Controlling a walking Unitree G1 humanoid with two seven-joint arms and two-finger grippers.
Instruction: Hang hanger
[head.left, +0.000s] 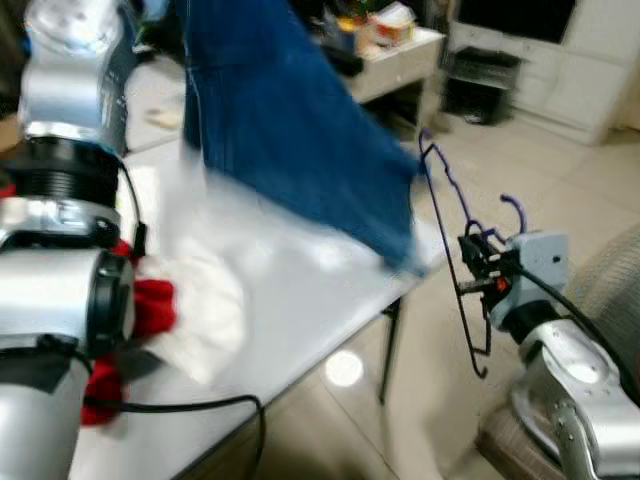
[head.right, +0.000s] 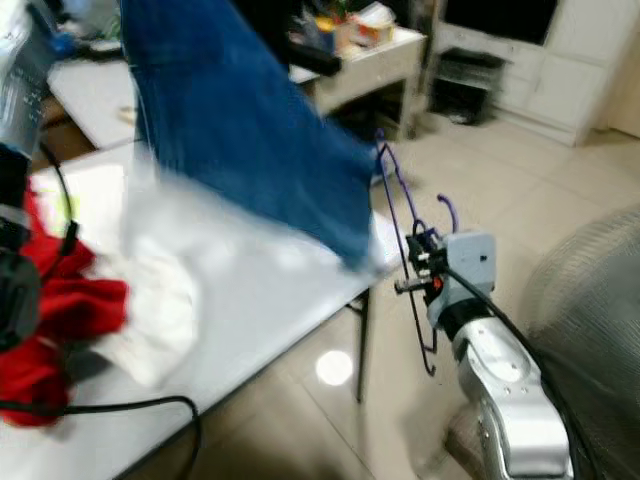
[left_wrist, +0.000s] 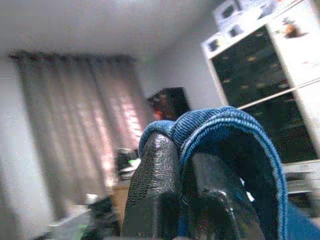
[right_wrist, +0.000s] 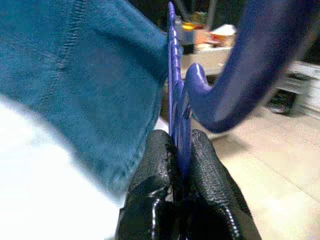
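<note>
Between my right gripper's (right_wrist: 181, 150) pebbled, matt black rubbery fingers (right_wrist: 155, 165) I had a hanger (right_wrist: 176, 100) of smooth, faintly glossy purple plastic. Just beside it hung blue cloth (head.left: 290, 120), a denim-like weave with visible stitching; my left gripper's (left_wrist: 182, 165) equally grainy fingers (left_wrist: 155, 180) pinched its ribbed hem. Under the cloth, the table (head.left: 300, 300) looked smooth and white, carrying soft white fabric (head.left: 205, 300) and red fabric (head.right: 60, 310). The floor (head.left: 345, 400) below was glossy tile.

Bright indoor light, motion-blurred views (wrist close-ups soft), glare spot on floor (head.left: 344, 368).

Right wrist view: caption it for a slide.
Right gripper shut on a purple hanger beside hanging blue jeans.
</note>
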